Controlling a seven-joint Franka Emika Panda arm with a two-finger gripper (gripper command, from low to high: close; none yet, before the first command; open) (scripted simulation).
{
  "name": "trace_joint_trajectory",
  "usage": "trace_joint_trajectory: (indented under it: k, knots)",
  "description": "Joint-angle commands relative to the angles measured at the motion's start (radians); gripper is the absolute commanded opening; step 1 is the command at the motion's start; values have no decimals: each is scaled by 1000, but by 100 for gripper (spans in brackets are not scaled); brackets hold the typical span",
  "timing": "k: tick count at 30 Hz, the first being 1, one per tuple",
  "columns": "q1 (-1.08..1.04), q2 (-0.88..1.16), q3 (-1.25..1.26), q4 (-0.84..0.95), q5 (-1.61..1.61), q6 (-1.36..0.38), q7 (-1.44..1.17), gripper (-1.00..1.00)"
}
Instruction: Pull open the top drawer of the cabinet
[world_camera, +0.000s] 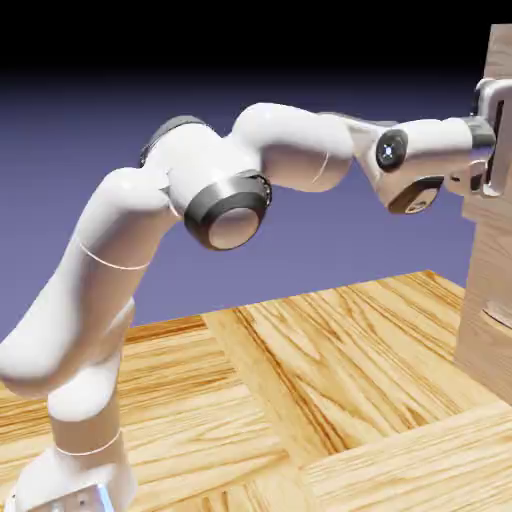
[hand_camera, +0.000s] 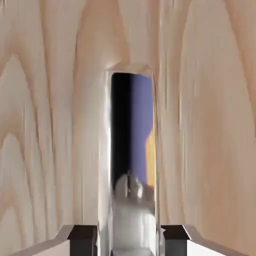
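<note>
The cabinet (world_camera: 492, 300) stands at the exterior view's right edge, light-tan wood grain. My gripper (world_camera: 487, 150) is pressed up to the top drawer (world_camera: 503, 55), at its grey metal handle (world_camera: 492, 95). In the hand view the drawer's wood front (hand_camera: 50, 125) fills the picture. The shiny handle (hand_camera: 130, 150) runs upright through the middle. My gripper (hand_camera: 129, 240) has its two dark fingertips (hand_camera: 82, 235) tight against either side of the bar, shut on it.
A lower drawer seam with a small handle (world_camera: 497, 316) shows on the cabinet below my hand. The striped wooden floor (world_camera: 330, 380) spreads under the outstretched arm.
</note>
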Motion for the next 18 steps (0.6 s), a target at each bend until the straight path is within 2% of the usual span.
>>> trace_joint_trajectory:
  k: [1,18]
  knots:
    - [-22,-7,36,-7,26,4,-40,-100]
    - [-631,143,535,-408,-95,103,147,-100]
